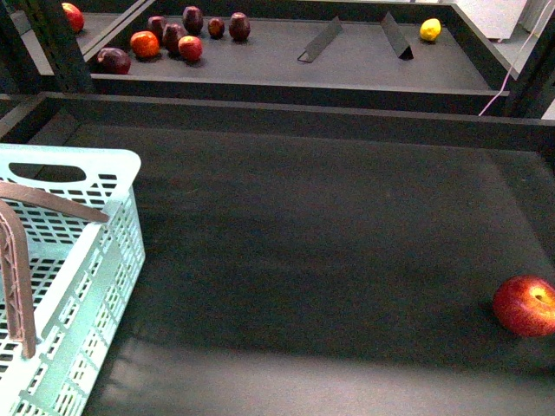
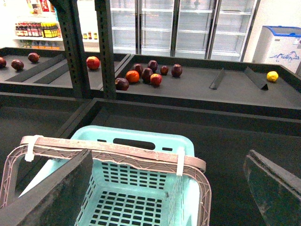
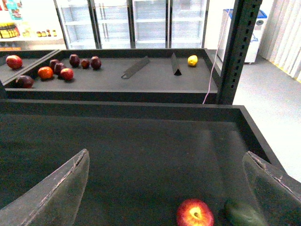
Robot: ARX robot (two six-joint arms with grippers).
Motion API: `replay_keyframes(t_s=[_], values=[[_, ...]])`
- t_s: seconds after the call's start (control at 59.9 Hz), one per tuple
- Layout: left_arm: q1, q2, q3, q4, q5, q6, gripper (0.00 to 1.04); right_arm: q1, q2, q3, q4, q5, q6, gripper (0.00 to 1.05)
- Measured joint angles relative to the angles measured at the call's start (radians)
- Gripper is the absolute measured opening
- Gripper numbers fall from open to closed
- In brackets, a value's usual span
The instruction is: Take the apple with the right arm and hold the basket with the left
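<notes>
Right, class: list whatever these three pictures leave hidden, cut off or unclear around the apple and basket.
1) Apple: front view, right edge clips it.
2) Basket: front view, left and bottom edges cut it off.
3) Green thing beside the apple: right wrist view, blurred, clipped by the bottom edge; unidentifiable.

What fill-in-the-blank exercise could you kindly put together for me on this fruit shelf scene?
1. In the front view, the apple lies near the picture's ____ edge.
2. The basket holds no fruit, so it is ____.
3. The lone yellow fruit on the rear shelf is a ____.
4. The right gripper has its jaws ____.
Missing words: right; empty; lemon; open.
</notes>
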Motion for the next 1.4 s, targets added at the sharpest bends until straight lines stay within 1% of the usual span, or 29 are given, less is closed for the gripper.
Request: replay_keyframes(t_s=[0.668, 0.701, 0.718, 0.751, 0.768, 0.785, 0.868, 0.952, 1.019, 1.102, 1.169, 1.219, 1.403], values=[[0.000, 0.000, 0.000, 0.000, 0.000, 0.000, 0.98, 0.000, 0.000, 0.000, 0.000, 0.000, 0.000, 0.96], [0.014, 0.015, 0.011, -0.038, 0.051, -0.033, 0.98, 0.000, 0.000, 0.000, 0.000, 0.000, 0.000, 0.96], [0.030, 0.033, 0.028, -0.086, 0.106, -0.058, 0.98, 0.000, 0.000, 0.000, 0.000, 0.001, 0.000, 0.96], [0.081, 0.118, 0.073, -0.175, 0.237, -0.175, 0.98, 0.000, 0.000, 0.000, 0.000, -0.002, 0.000, 0.96], [0.093, 0.143, 0.080, -0.175, 0.259, -0.202, 0.98, 0.000, 0.000, 0.000, 0.000, -0.001, 0.000, 0.96], [0.109, 0.175, 0.092, -0.167, 0.272, -0.248, 0.98, 0.000, 0.000, 0.000, 0.000, -0.001, 0.000, 0.96], [0.152, 0.255, 0.124, -0.102, 0.317, -0.329, 0.98, 0.000, 0.000, 0.000, 0.000, 0.000, 0.000, 0.96], [0.232, 0.372, 0.159, 0.002, 0.396, -0.418, 0.98, 0.000, 0.000, 0.000, 0.000, 0.000, 0.000, 0.96], [0.323, 0.504, 0.181, 0.102, 0.479, -0.521, 0.98, 0.000, 0.000, 0.000, 0.000, 0.000, 0.000, 0.96], [0.422, 0.680, 0.197, 0.209, 0.549, -0.653, 0.98, 0.000, 0.000, 0.000, 0.000, 0.000, 0.000, 0.96], [0.476, 0.824, 0.206, 0.291, 0.555, -0.756, 0.98, 0.000, 0.000, 0.000, 0.000, 0.000, 0.000, 0.96], [0.499, 0.928, 0.213, 0.348, 0.554, -0.807, 0.98, 0.000, 0.000, 0.000, 0.000, 0.000, 0.000, 0.96], [0.512, 1.238, 0.274, 0.511, 0.518, -0.940, 0.98, 0.000, 0.000, 0.000, 0.000, 0.000, 0.000, 0.96]])
